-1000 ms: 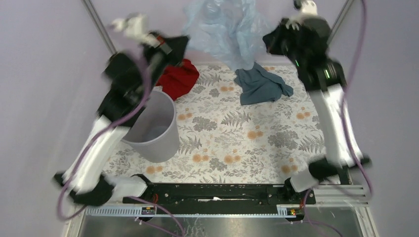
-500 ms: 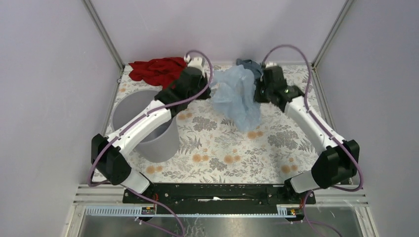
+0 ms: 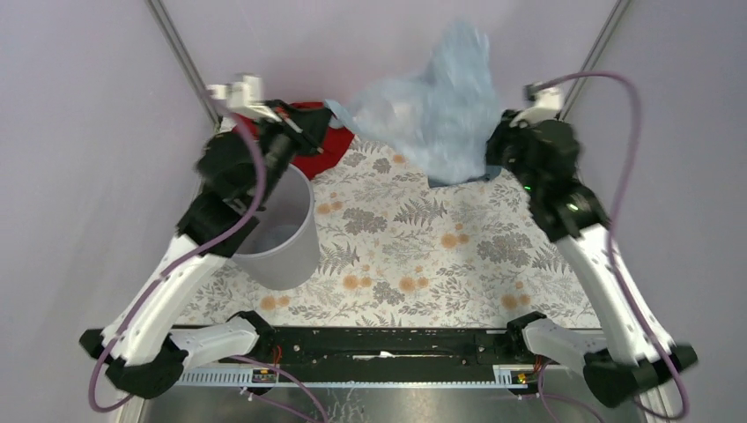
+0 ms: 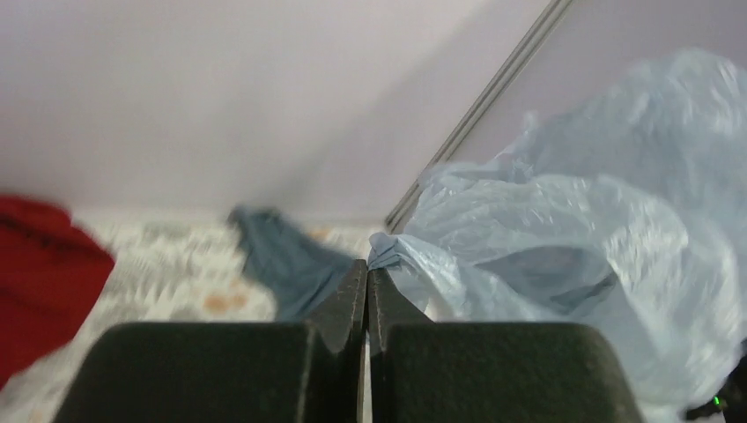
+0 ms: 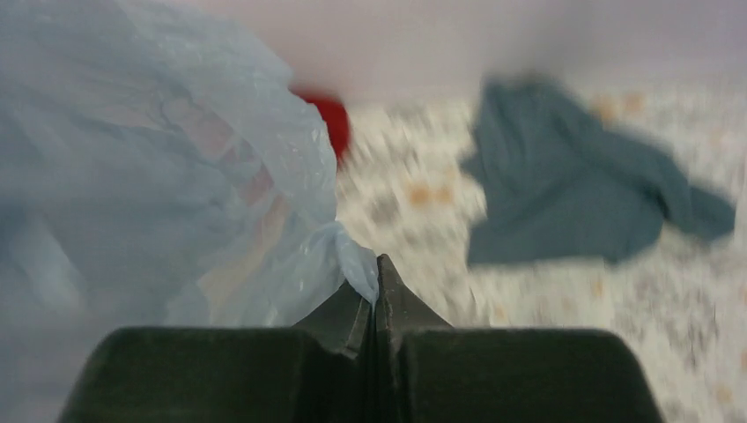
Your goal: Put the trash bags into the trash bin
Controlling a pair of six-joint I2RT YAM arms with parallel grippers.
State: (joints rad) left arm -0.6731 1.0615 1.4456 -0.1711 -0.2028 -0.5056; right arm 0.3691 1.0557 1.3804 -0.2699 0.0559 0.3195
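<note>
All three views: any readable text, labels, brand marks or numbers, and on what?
None readable.
No print shows on the trash bag, the trash bin, the teal cloth or the red cloth.
The table cover bears only a floral pattern.
Both wrist views are blurred.

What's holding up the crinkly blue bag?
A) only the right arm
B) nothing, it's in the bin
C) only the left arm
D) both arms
D: the left gripper and the right gripper each pinch a corner of the trash bag.

High rear overview; wrist close-ups on bag point(image 3: 438, 110)
</note>
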